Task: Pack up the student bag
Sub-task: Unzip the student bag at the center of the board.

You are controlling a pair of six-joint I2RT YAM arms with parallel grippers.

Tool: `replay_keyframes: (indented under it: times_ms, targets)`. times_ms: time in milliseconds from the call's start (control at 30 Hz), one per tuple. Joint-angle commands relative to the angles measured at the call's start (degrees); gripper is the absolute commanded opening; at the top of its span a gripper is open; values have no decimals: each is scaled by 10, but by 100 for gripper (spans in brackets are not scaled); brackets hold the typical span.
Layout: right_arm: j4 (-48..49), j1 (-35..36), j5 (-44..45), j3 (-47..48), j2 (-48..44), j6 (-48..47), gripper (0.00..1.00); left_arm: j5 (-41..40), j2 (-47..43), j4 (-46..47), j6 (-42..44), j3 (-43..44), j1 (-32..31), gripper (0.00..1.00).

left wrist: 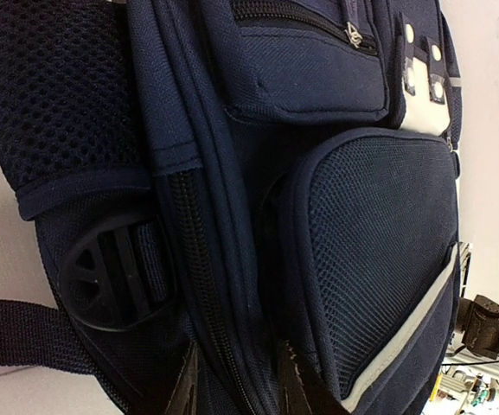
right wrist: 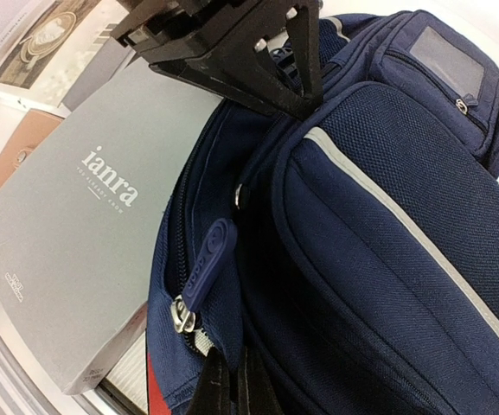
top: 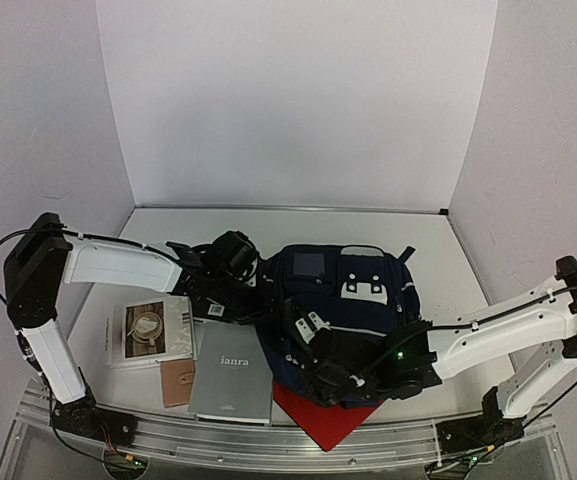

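Leftward — right arm reaches onto student bag

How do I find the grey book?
Find the big navy backpack in the middle of the table. Beside it, on the left arm's side, lies a flat grey book. Only it has a plain cover with the white word "ianra". Its neighbours are a booklet with a photo cover and a small brown case.
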Motion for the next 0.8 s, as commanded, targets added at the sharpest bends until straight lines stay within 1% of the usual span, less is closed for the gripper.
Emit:
replay_keyframes:
  times_ms: [0, 67, 100, 200, 233, 300, 433, 533, 633, 767]
  targets:
    - [12, 1, 31, -3, -12, 12, 0, 12, 34, -29, -6, 36, -5, 32]
    - [12, 0, 33, -4, -13, 12, 0, 13, 49, -44, -10, 46, -6, 30]
    - [12, 0, 35, -4, -14, 12, 0, 21, 55, -40, -12, 48, -6, 28]
    - [13, 0, 35, -3, -14, 9, 0, 60, 61, 21, -29, 42, -6, 12]
    - [13, 0, 34, -2, -14, 7, 0, 74, 59, 47, -37, 40, -5, 7]
    - [13, 0, 28, -1, -17, 4, 0, 73, 50, 66, -44, 54, -5, 1]
    - [12, 0, 18, -9, -24, 6, 0, 29, -2, 81, -32, 104, -1, 0]
    - [12, 0, 21, -22, -30, 16, 0, 8, -41, 107, -32, 121, 9, 0]
    - [11, 0, 30, -27, -38, 26, 0, 16, -61, 135, -40, 122, 23, 0]
    - [10, 1, 47, -24, -50, 33, 0, 31, -55, 144, -49, 124, 34, 0]
